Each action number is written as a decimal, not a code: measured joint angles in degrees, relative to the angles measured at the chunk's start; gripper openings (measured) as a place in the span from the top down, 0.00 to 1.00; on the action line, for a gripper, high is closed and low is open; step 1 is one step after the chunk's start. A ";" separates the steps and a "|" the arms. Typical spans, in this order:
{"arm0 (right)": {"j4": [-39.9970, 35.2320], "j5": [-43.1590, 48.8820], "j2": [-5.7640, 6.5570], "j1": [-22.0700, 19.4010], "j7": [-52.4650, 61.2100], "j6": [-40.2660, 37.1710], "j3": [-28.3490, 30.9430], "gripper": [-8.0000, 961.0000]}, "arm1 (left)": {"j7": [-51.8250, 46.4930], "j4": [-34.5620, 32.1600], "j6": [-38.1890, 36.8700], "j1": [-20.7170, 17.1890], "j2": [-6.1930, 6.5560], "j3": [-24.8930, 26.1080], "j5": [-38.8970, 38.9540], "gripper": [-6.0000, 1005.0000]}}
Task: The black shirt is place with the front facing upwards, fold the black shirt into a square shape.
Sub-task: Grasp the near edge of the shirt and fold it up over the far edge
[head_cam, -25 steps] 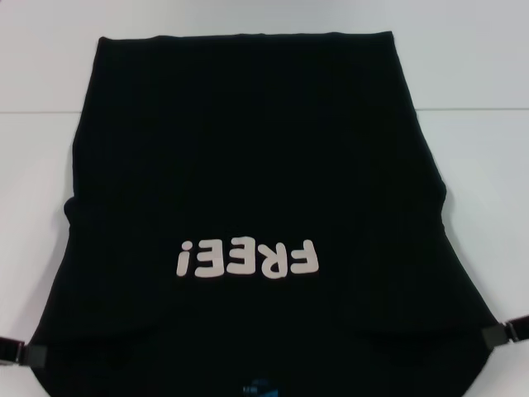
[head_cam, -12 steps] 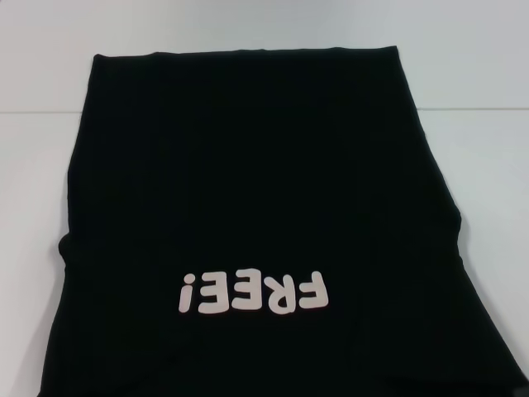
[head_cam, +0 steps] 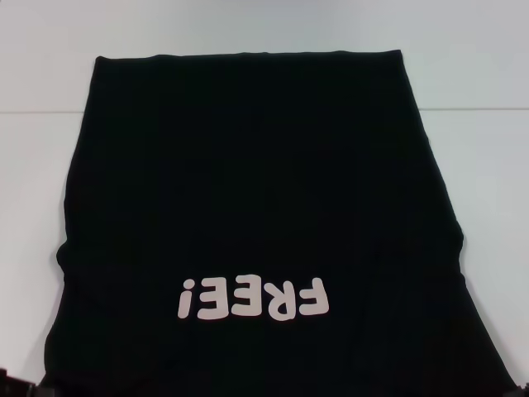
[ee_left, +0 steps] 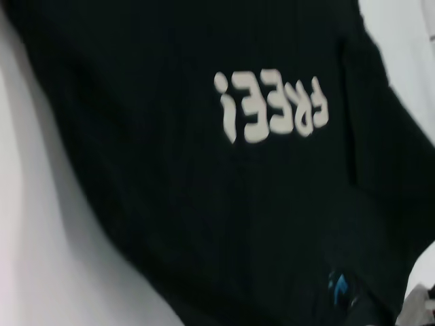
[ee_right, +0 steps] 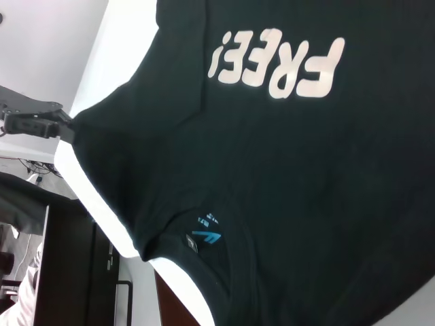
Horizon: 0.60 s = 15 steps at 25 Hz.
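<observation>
The black shirt (head_cam: 248, 190) lies front up on the white table, hem at the far end. Its pale "FREE!" lettering (head_cam: 252, 298) reads upside down near me, and the blue neck label (ee_right: 207, 235) shows in the right wrist view. My left gripper (head_cam: 11, 383) peeks in at the bottom left corner. The right wrist view shows that left gripper (ee_right: 62, 128) shut on the shirt's sleeve end, which is pulled taut. Only a sliver of my right gripper (head_cam: 521, 387) shows at the bottom right, where the other sleeve end is drawn out to it.
The white table (head_cam: 488, 165) has bare strips on both sides of the shirt and beyond the hem, with a seam line (head_cam: 479, 109) across it. Past the table's near edge there is dark furniture (ee_right: 68, 272) and floor.
The shirt has slid toward me: the lettering sits lower in the head view. Both grippers moved down to the picture's bottom corners with the sleeve ends in them.
</observation>
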<state>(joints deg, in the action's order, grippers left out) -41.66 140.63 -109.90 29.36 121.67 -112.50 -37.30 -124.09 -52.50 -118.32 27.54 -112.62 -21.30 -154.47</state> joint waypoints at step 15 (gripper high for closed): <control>8.13 -4.07 1.61 4.63 3.40 6.67 16.09 0.98 | -2.81 5.83 6.18 2.89 2.19 14.54 12.54 0.96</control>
<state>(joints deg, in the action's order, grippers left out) -33.53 136.57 -108.29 33.98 125.06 -105.83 -21.21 -126.89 -46.67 -112.14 30.43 -110.43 -6.76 -141.92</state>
